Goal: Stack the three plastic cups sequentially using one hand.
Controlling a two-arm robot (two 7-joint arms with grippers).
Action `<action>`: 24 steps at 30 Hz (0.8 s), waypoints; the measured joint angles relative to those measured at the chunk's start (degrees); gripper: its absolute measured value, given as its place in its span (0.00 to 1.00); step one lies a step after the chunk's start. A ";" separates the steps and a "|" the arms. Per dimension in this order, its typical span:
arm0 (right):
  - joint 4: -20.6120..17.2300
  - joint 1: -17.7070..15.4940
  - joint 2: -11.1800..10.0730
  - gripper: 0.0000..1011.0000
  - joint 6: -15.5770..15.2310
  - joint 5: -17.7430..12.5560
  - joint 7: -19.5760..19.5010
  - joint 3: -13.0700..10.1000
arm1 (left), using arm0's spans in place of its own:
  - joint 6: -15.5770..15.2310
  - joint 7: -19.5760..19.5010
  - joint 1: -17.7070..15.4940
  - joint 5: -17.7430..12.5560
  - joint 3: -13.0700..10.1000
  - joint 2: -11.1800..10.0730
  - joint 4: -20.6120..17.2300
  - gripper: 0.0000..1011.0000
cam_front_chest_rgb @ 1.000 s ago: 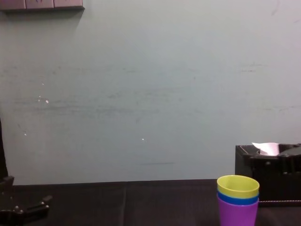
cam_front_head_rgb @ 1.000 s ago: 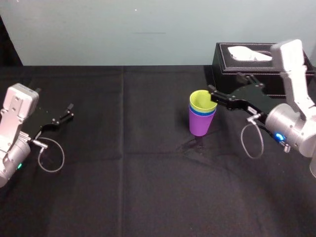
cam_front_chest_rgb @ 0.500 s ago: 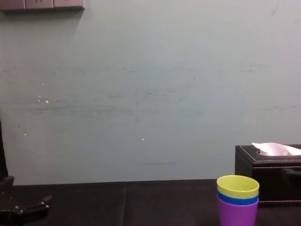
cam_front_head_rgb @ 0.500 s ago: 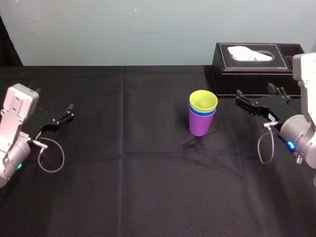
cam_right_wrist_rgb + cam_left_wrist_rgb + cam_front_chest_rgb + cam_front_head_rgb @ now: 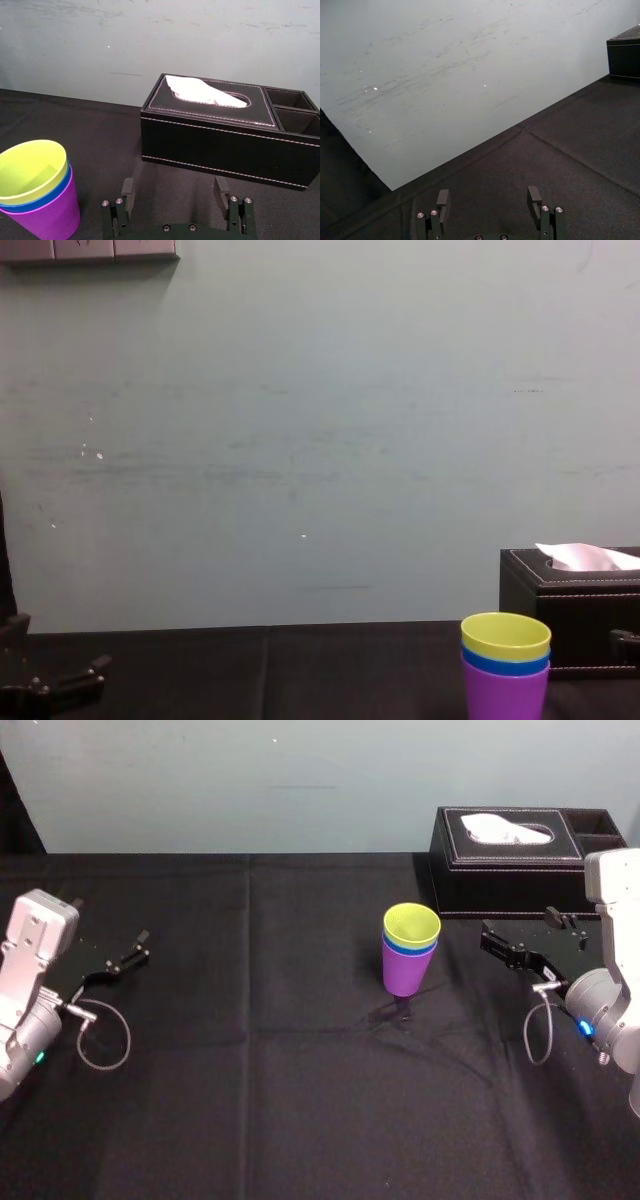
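— Black cloth is covering the tabletop (image 5: pixel 280 1100), and a pale wall (image 5: pixel 250 780) is rising behind it. Where are the cups sitting?

— They are standing nested in one upright stack, a little right of the tabletop's middle. The purple cup (image 5: pixel 404 978) is sitting at the bottom. The blue cup (image 5: pixel 410 951) is showing as a thin band above the purple rim. The yellow-green cup (image 5: pixel 411 924) is sitting innermost, its mouth facing up.

— Is anything touching them?

— No. The right hand (image 5: pixel 173 189) is hovering to the stack's right, apart from it, with its fingers spread wide and nothing between them. It is facing the black tissue box (image 5: pixel 510 870), and the stack is lying off to one side of it.

— Where is that box standing?

— At the back right of the tabletop, behind the stack and not touching it. A white tissue (image 5: pixel 505 827) is poking out of its top. From the chest camera, the stack is showing low on the right with the box just behind it.

— And the other arm?

— The left hand (image 5: pixel 488 196) is sitting idle at the far left of the tabletop, well apart from the cups. Its fingers are spread too, and they are gripping nothing.
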State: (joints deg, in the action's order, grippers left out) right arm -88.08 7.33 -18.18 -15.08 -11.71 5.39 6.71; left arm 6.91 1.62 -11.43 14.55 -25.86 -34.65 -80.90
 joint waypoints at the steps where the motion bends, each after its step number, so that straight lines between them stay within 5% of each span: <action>1: -0.05 0.01 0.00 0.99 0.00 0.00 -0.01 0.00 | 0.00 0.00 0.00 0.00 0.00 0.00 0.00 1.00; 24: -0.41 0.07 -0.08 0.99 -0.13 -0.04 -0.27 0.08 | 0.00 0.00 0.00 0.00 0.00 0.00 0.00 1.00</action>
State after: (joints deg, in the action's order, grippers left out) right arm -88.50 7.40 -18.26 -15.21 -11.75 5.12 6.80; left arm 6.91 1.62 -11.43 14.55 -25.86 -34.64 -80.90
